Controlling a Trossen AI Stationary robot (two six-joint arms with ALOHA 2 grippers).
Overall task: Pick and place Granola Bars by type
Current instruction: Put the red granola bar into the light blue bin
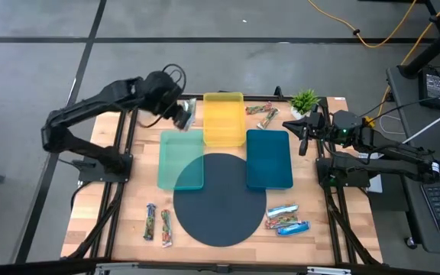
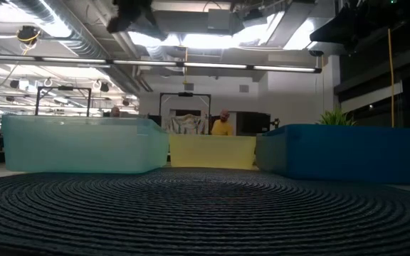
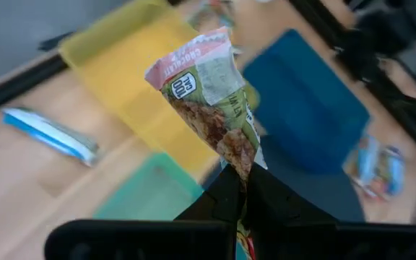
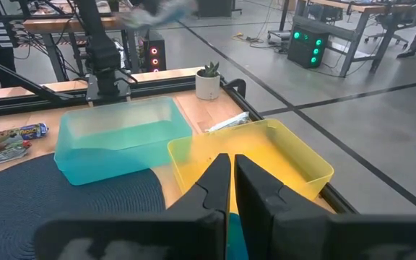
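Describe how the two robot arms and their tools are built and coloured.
Both arms are dark, nearly black, made of jointed tubular links. The left arm carries a black cable looping above its wrist. The right arm has a boxy wrist section with a small green light. The left tool and the right tool each end in two flat, matte black fingers tapering toward the tips.

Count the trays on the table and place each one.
3. The teal tray lies on the left, the yellow tray at the far middle, the dark blue tray on the right. None seems hidden.
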